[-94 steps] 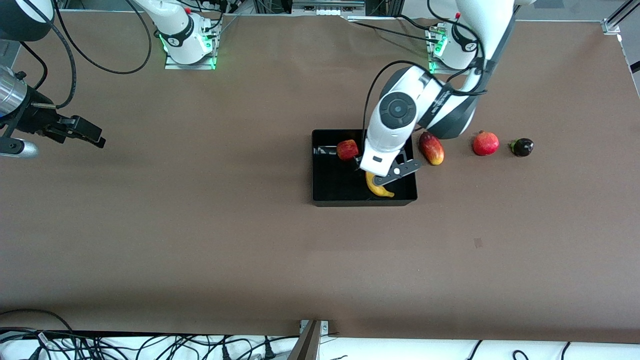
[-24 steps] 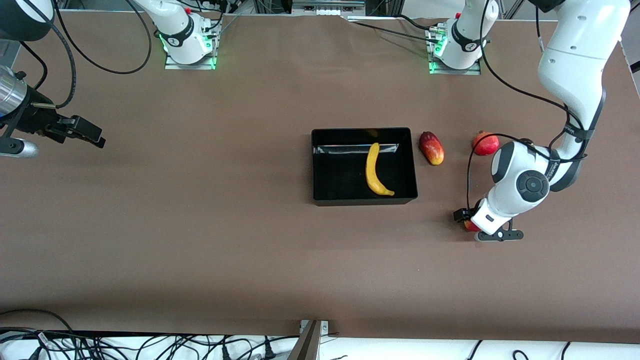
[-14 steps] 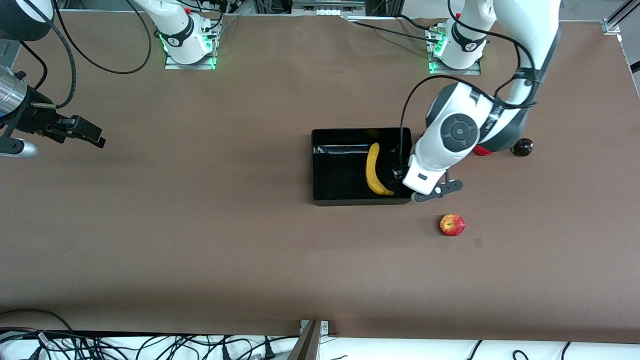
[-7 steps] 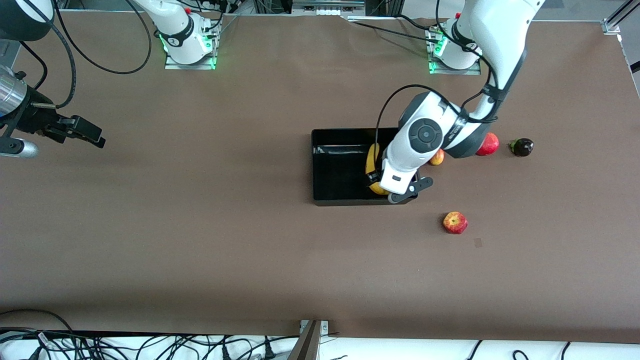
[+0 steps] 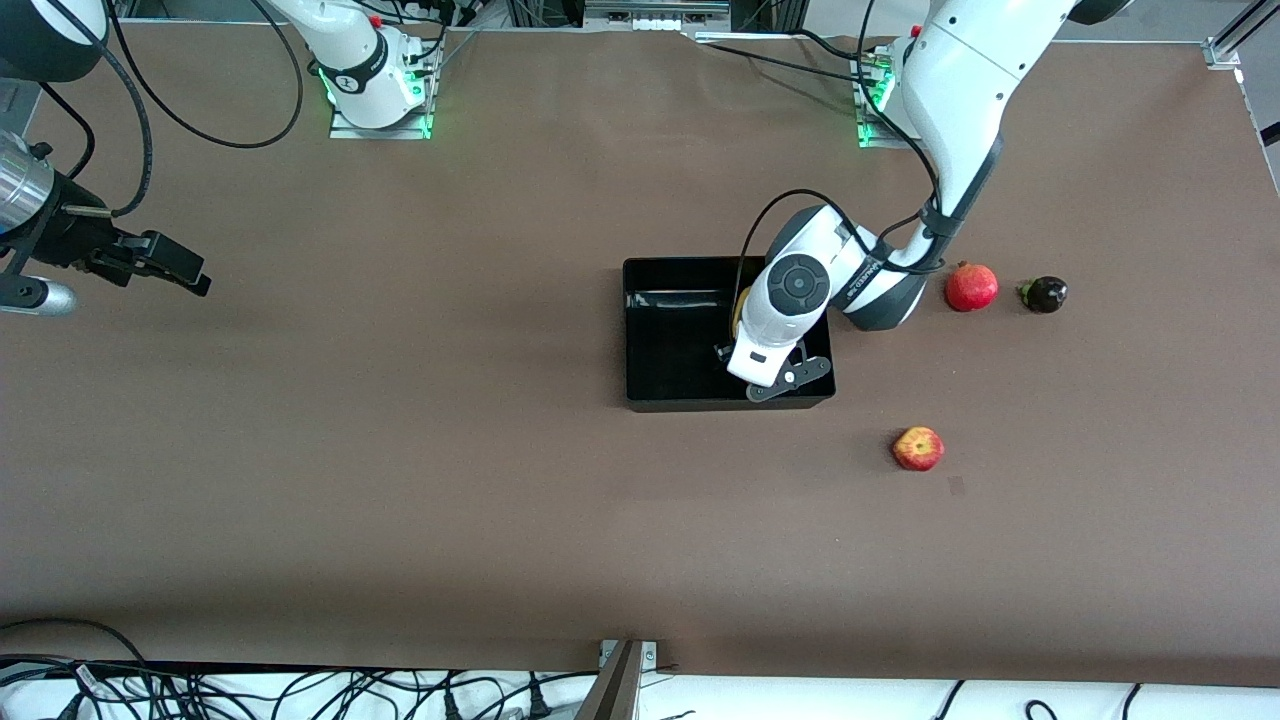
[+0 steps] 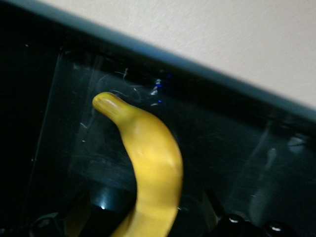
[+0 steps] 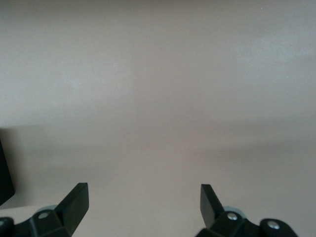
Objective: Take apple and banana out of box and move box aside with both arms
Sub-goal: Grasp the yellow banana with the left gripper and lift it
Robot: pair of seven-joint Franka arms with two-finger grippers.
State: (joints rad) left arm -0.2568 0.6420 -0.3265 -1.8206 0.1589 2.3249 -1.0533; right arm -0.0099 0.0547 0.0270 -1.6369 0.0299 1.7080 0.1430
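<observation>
The black tray (image 5: 668,352) lies mid-table. The yellow banana (image 5: 738,304) lies in it, mostly hidden under the left arm in the front view. In the left wrist view the banana (image 6: 148,158) lies on the tray's shiny floor (image 6: 237,148). My left gripper (image 5: 730,360) is low over the banana in the tray. Its open fingers stand on either side of the banana in the left wrist view (image 6: 148,210). The red apple (image 5: 918,448) sits on the table, nearer to the front camera than the tray. My right gripper (image 5: 170,265) waits open and empty at the right arm's end (image 7: 143,197).
A round red pomegranate (image 5: 972,287) and a small dark fruit (image 5: 1045,294) lie beside the tray toward the left arm's end. The mango-like fruit is hidden under the left arm. Cables lie along the table's front edge.
The left arm has lowered over the banana. The apple has shifted slightly on the table. The right arm has not moved.
</observation>
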